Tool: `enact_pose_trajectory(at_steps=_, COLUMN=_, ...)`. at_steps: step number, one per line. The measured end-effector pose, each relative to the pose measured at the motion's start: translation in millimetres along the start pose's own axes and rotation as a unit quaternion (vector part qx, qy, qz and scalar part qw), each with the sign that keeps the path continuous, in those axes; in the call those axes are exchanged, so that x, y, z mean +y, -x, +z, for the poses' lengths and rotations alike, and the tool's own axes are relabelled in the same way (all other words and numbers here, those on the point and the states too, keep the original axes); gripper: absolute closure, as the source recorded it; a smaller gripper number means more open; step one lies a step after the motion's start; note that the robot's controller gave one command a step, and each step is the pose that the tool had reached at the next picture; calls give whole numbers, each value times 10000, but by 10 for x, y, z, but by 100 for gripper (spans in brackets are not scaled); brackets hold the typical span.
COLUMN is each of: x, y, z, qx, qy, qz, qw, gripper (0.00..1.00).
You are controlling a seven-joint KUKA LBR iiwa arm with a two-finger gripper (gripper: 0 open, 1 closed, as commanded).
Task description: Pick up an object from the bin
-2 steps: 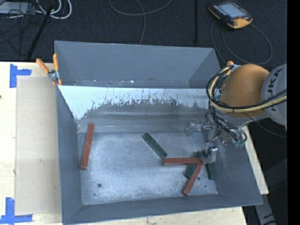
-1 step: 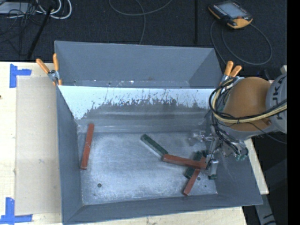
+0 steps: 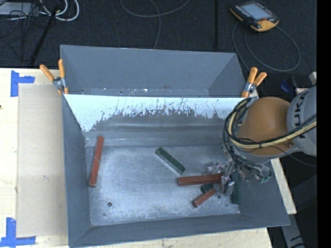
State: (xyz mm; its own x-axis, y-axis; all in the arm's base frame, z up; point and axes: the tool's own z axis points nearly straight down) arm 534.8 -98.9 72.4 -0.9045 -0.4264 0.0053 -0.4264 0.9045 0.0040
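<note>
Grey bin (image 3: pixel 150 76); cables (image 3: pixel 231 130) obscure jaws over brown stick (image 3: pixel 199 180).

A robotics lab: loose cables (image 3: pixel 66 8) trail over the dark floor (image 3: pixel 170 32) behind a grey metal bin (image 3: pixel 150 74), a handheld control unit (image 3: pixel 254 15) (orange-edged, with a screen) lies among them, and a cabled industrial arm (image 3: pixel 306 122) leans in.

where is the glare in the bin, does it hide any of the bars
Camera view: glare forms a bright band along the bin's back wall, above the floor; no bar lies in it. The red-brown bar beside the gripper is plainly lit.
</note>
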Motion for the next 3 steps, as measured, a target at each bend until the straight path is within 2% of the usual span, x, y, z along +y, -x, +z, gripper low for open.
enact_pose_trajectory(at_steps=2, x=2, y=0, z=-5, qx=1, qy=0, qz=-6, qw=10000, gripper=100)
enact_pose_trajectory(at_steps=3, x=-311, y=245, z=-90, qx=-28, qy=-16, qz=-1302, qw=9915, gripper=100)
